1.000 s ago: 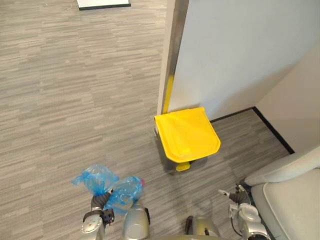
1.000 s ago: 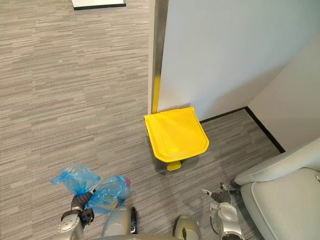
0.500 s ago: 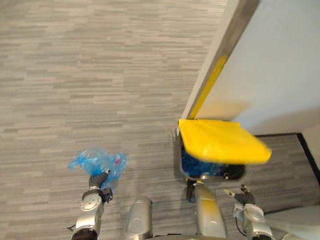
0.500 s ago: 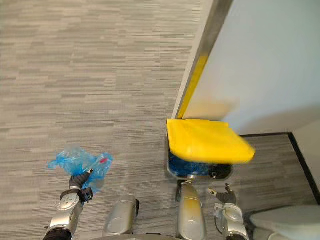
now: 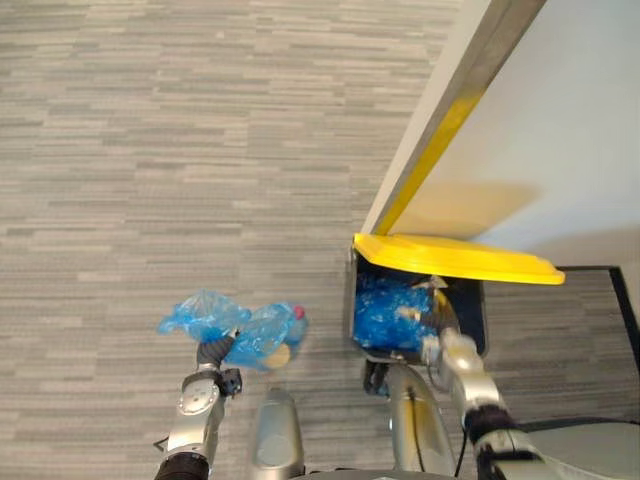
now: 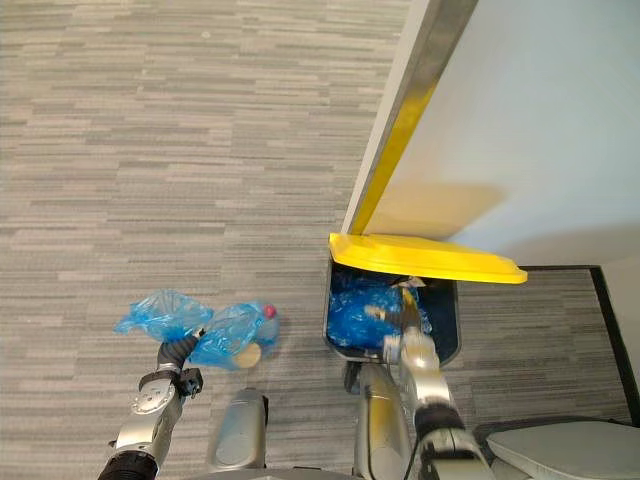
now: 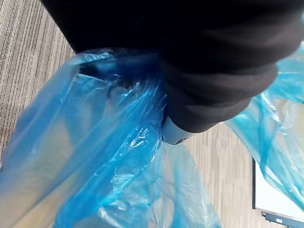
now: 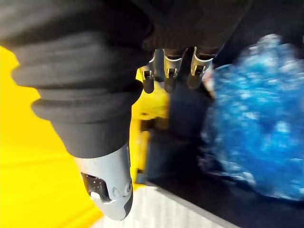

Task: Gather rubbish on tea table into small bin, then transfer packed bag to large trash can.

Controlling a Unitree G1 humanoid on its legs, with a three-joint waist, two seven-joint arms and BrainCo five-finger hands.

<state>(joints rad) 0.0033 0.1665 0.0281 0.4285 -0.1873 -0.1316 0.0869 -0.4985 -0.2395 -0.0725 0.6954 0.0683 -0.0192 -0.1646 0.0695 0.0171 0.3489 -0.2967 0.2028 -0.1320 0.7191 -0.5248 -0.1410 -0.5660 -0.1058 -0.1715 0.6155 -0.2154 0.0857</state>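
A blue plastic bag [image 5: 245,330] stuffed with rubbish hangs above the grey floor, its neck gripped in my left hand [image 5: 213,352]; in the left wrist view the blue bag [image 7: 95,156] bulges around the hand's dark cover. To its right stands the large trash can [image 5: 472,315], its yellow lid [image 5: 460,260] raised nearly upright behind the opening. Crumpled blue plastic [image 5: 385,312] lies inside. My right hand [image 6: 407,312] reaches into the opening, fingers [image 8: 168,76] relaxed and holding nothing, with the yellow lid close beside them.
A white wall with a metal corner edge and a yellow strip [image 5: 440,130] rises right behind the can. A black skirting line [image 5: 625,290] runs along the wall's foot. A grey seat [image 6: 560,455] sits at the lower right. Striped grey carpet [image 5: 150,150] spreads to the left.
The camera has shifted. The yellow lid has swung from shut to nearly upright. My right hand has moved from low on the right into the can's opening. The left hand keeps hold of the bag.
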